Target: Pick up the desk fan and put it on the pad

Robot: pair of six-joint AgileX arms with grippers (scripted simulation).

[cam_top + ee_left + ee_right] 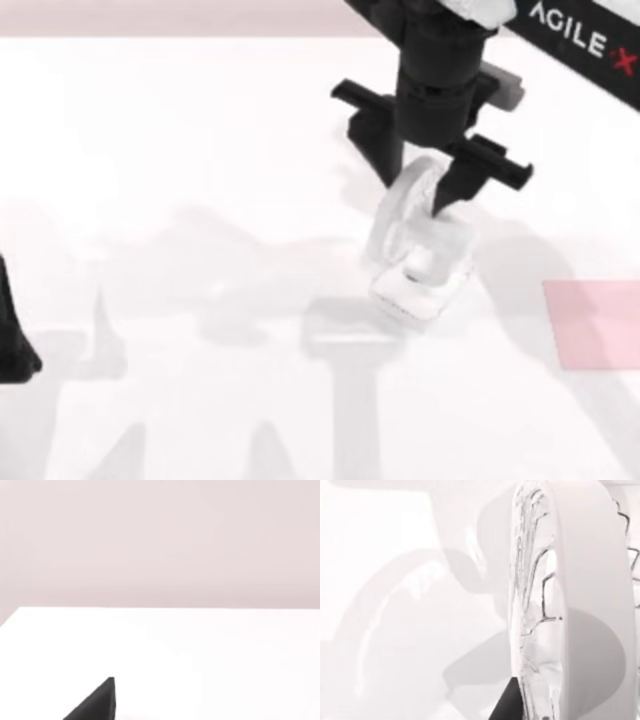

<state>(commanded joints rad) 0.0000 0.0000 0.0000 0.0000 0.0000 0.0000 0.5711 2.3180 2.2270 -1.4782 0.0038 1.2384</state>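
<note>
The white desk fan (415, 250) stands right of the table's middle, its squarish base (420, 292) low and its round grille ring (408, 205) on top. My right gripper (415, 182) reaches down from the back right, and its two black fingers straddle the ring and press on it. In the right wrist view the ring (580, 605) fills the right part of the picture, with one dark fingertip (510, 702) against its mesh; the other finger is hidden. The pink pad (595, 322) lies flat at the right edge, apart from the fan. My left gripper (14, 345) is parked at the left edge.
Grey shadows of the arms and the fan fall across the white table (200, 150), among them a square-topped one (345, 330) just left of the fan's base. The left wrist view shows only one dark finger (97, 705) over bare table.
</note>
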